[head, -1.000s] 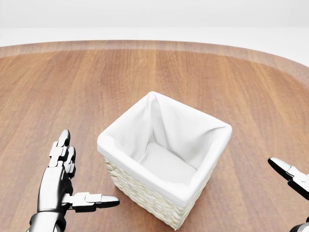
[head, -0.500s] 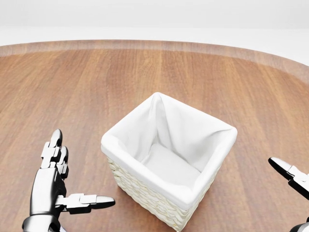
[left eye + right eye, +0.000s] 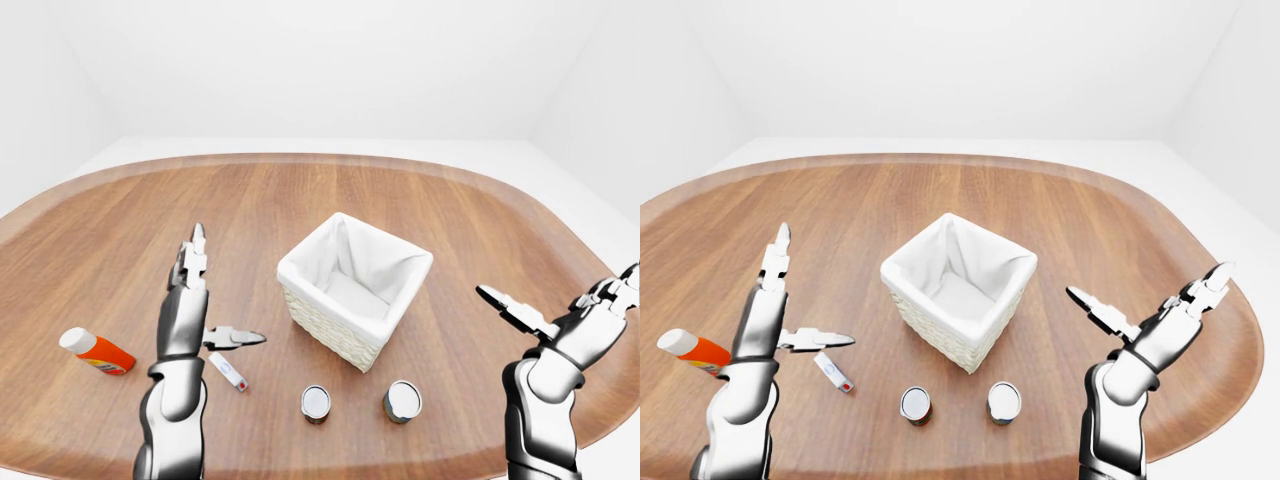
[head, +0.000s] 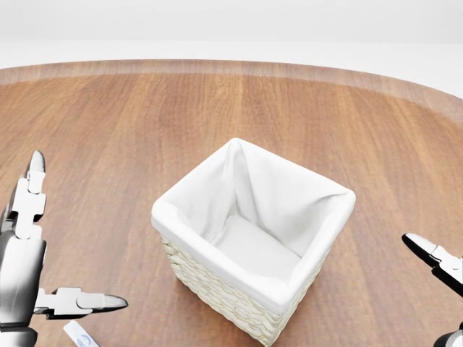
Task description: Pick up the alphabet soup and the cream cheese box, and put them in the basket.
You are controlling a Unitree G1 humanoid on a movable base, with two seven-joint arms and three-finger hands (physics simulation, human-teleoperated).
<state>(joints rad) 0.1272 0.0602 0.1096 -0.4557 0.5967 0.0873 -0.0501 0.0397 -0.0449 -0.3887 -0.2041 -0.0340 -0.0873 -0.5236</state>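
So here's where we're at: the basket [image 3: 355, 290] sits mid-surface, empty, white liner showing, and nothing's been picked up yet. Both of our hands are just hanging in the air with fingers spread wide, holding nothing: the left robot hand [image 3: 190, 300] off the basket's left side, the right robot hand [image 3: 1170, 320] well off to its right. Below the basket in the eye views there are two small cans standing upright, one [image 3: 316, 403] a bit left and one [image 3: 402, 401] a bit right; we'd guess one of them is the alphabet soup, but the labels are too small to tell which. The left can is nearer our left hand, the right-hand can sits roughly between the two arms. There's a small flat white box [image 3: 228, 371] lying right under the left hand's thumb, long axis running diagonally up-left to down-right, probably the cream cheese box, though we can't read it. An orange bottle [image 3: 96, 351] with a white cap lies farther left, not ours to grab. Left hand basically just has to drop down for the box.
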